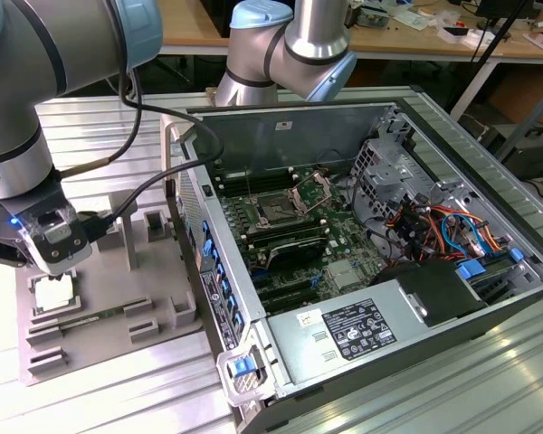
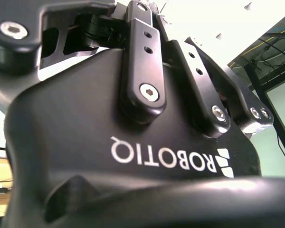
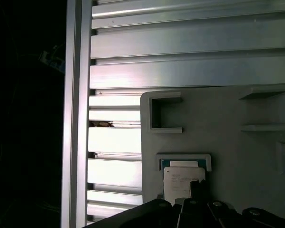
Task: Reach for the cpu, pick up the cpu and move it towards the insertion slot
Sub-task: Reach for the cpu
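In the exterior view the arm (image 1: 18,117) is bent over the grey tray (image 1: 154,303) at the exterior view's left, with its wrist pointing straight down. The gripper (image 1: 54,262) hangs just above the cpu (image 1: 54,292), which lies flat in its seat on the tray, not lifted. The slot (image 1: 276,210) is well apart, inside the open case (image 1: 253,362) to the exterior view's right. The wrist cable (image 1: 154,181) droops near the case wall and could snag there during a crossing.

The second wrist view shows the gripper's black body and linkages (image 2: 142,71). It is closed.

In the first wrist view the gripper's dark parts cross one edge of the cpu (image 3: 180,178). An off-centre grip could tip the chip or jam it against its seat.
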You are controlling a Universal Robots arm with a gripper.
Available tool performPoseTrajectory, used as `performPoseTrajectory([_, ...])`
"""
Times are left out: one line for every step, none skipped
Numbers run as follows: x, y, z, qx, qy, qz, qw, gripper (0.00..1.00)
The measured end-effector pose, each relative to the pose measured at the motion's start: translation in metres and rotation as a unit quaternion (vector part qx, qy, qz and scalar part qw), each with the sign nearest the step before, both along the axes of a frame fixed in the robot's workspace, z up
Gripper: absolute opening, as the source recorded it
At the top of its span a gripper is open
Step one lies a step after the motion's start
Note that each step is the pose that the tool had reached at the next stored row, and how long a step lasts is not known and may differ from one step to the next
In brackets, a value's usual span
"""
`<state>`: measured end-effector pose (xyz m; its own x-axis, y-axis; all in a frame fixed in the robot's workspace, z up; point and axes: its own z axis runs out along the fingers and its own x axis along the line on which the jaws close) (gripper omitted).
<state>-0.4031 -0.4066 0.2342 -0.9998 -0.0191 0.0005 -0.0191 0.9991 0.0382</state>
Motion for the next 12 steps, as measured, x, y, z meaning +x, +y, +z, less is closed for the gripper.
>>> performPoseTrajectory([-0.0001, 0.0, -0.0002, 0.0, 0.0, 0.0, 1.0, 0.11])
performPoseTrajectory([-0.0002, 0.0, -0.0004, 0.0, 0.0, 0.0, 1.0, 0.11])
performPoseTrajectory([-0.0003, 0.0, -0.0006, 0.0, 0.0, 0.0, 1.0, 0.11])
performPoseTrajectory([-0.0003, 0.0, -0.0009, 0.0, 0.0, 0.0, 1.0, 0.11])
performPoseTrajectory([-0.0004, 0.0, -0.0011, 0.0, 0.0, 0.0, 1.0, 0.11])
performPoseTrajectory([-0.0005, 0.0, -0.0012, 0.0, 0.0, 0.0, 1.0, 0.11])
performPoseTrajectory([-0.0006, 0.0, -0.0013, 0.0, 0.0001, 0.0, 1.0, 0.11])
performPoseTrajectory([-0.0006, 0.0, -0.0015, 0.0, 0.0, 0.0, 1.0, 0.11])
performPoseTrajectory([-0.0007, 0.0, -0.0018, 0.0, 0.0, 0.0, 1.0, 0.11])
performPoseTrajectory([-0.0007, 0.0, -0.0019, 0.0, 0.0, 0.0, 1.0, 0.11])
performPoseTrajectory([-0.0008, 0.0, -0.0021, 0.0, 0.0, 0.0, 1.0, 0.11])
performPoseTrajectory([-0.001, 0.0, -0.0024, 0.0, 0.0, 0.0, 1.0, 0.11])
